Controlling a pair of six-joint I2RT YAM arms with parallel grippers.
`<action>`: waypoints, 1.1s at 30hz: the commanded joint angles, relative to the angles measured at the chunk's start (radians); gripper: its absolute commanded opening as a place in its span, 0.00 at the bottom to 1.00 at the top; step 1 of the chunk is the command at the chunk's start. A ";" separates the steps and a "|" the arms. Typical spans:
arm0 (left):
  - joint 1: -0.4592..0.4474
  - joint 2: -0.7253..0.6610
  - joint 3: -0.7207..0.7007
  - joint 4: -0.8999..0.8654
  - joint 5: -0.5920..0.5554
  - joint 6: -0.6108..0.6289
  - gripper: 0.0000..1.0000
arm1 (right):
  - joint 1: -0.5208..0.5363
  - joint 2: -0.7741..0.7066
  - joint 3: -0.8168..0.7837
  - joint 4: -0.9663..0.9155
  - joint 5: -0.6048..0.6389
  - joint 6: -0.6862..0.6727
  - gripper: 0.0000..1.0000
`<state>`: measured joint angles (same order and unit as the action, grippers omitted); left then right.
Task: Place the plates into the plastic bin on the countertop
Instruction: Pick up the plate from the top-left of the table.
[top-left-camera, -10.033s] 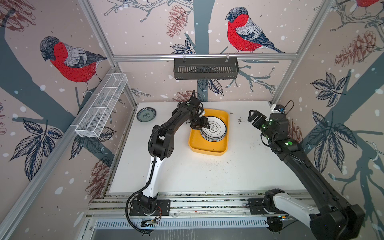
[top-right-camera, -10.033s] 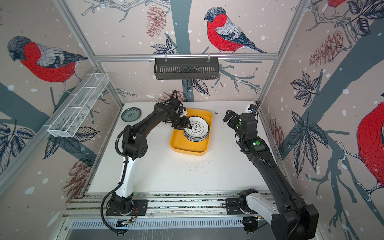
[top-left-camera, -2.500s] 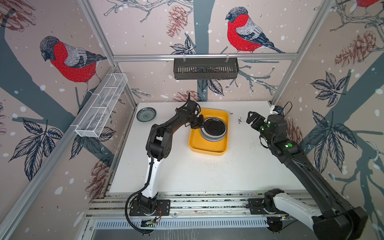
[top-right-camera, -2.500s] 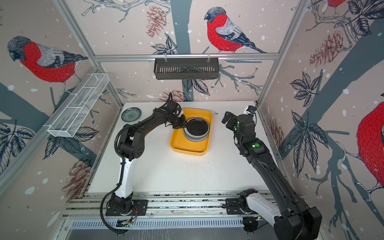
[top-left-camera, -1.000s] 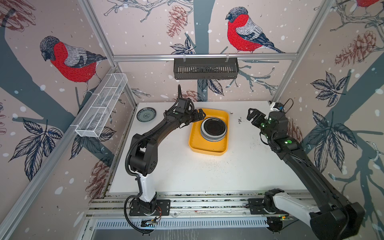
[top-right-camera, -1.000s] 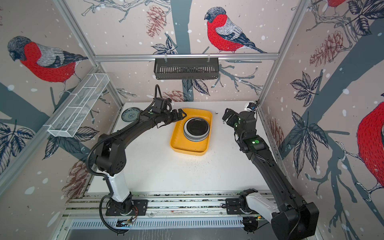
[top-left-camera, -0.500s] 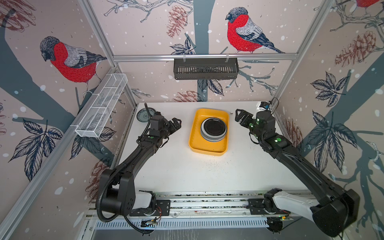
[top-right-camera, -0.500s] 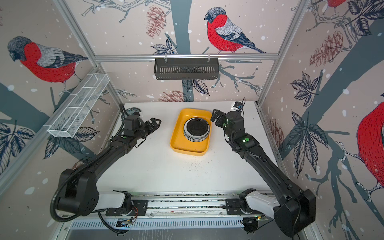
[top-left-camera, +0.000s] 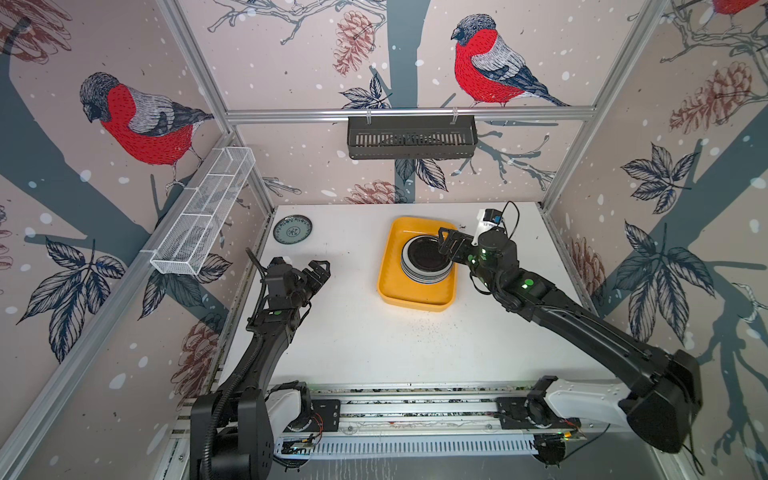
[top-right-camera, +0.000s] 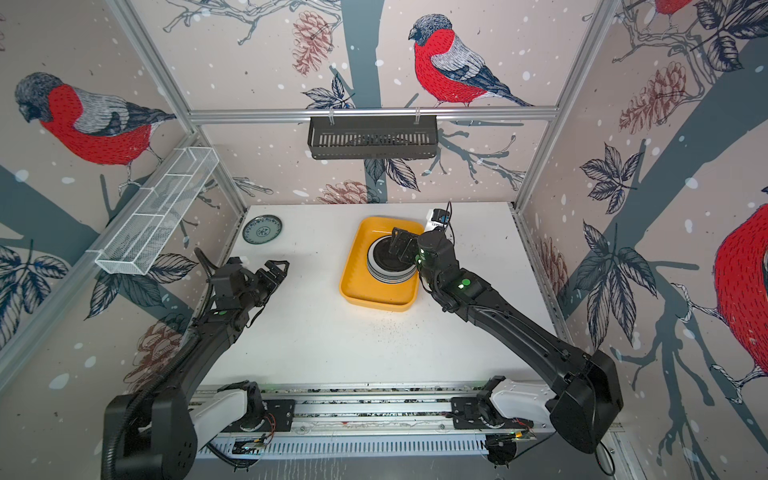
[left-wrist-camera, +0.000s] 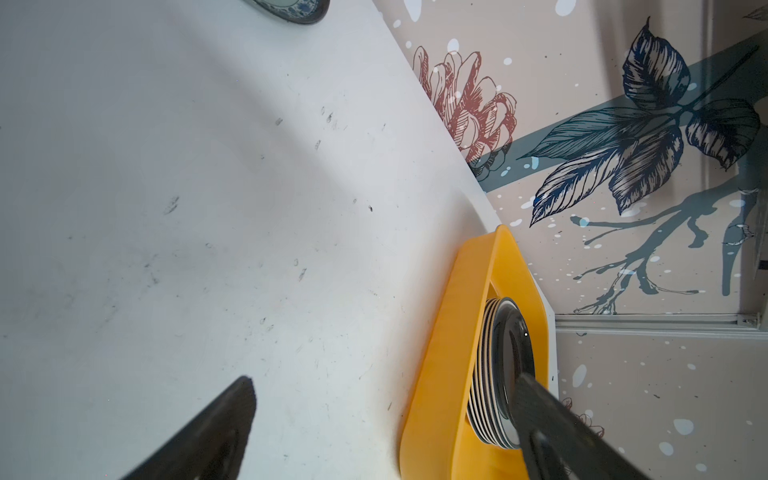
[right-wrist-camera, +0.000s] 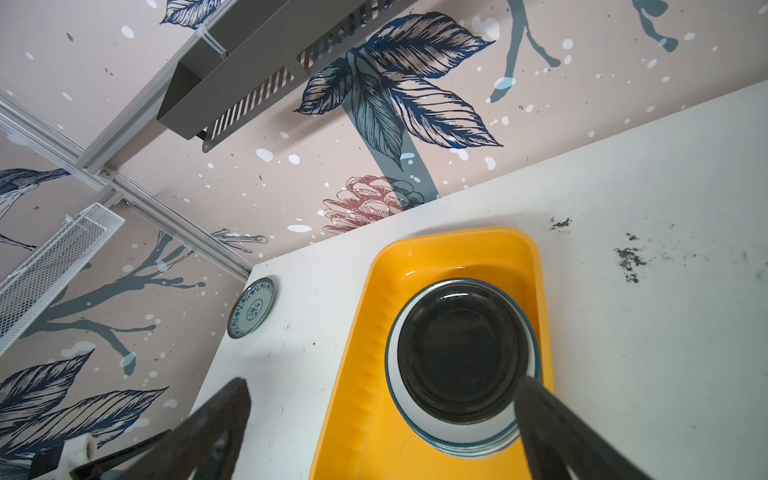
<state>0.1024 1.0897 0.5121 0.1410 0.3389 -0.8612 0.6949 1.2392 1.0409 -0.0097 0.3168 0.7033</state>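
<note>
- Wire basket (top-left-camera: 203, 216): hung on the left wall, above the worktop (top-left-camera: 353, 340). It holds nothing that shows and seems no part of this job.
- Teal plate (top-left-camera: 292, 228): lies flat in the far left corner of the worktop, close to the wall rail and well apart from the bin. It looks like the only plate not yet put away. With the wall so near, it probably has to be taken from its open side.
- Left pincer (top-left-camera: 319, 269): jaws spread wide, gripping nothing, and held above bare worktop between the teal plate and the bin. It is the nearer arm to that plate, so the next pick is likely its job.
- Bin (top-left-camera: 386, 270): sits near the centre of the worktop. The stack of plates (right-wrist-camera: 399, 374) stands inside toward the far end, with a small black plate (right-wrist-camera: 457, 353) on top. The plates nest flat, smallest uppermost, so the pile looks steady.
- Right pincer (top-left-camera: 444, 243): jaws wide open and empty, over the right edge of the stack. No finger touches the rim. It may be there to straighten the pile.
</note>
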 joint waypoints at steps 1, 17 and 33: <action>0.030 0.035 -0.013 0.120 0.051 -0.034 0.96 | 0.002 0.047 0.030 0.090 0.010 -0.034 1.00; 0.165 0.548 0.186 0.442 0.093 -0.264 0.92 | -0.148 0.498 0.400 0.241 -0.224 -0.055 1.00; 0.206 0.998 0.495 0.556 0.018 -0.517 0.81 | -0.190 0.472 0.354 0.195 -0.101 -0.031 1.00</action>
<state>0.3038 2.0506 0.9882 0.6640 0.3889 -1.3064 0.5091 1.7302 1.4033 0.1761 0.1661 0.6594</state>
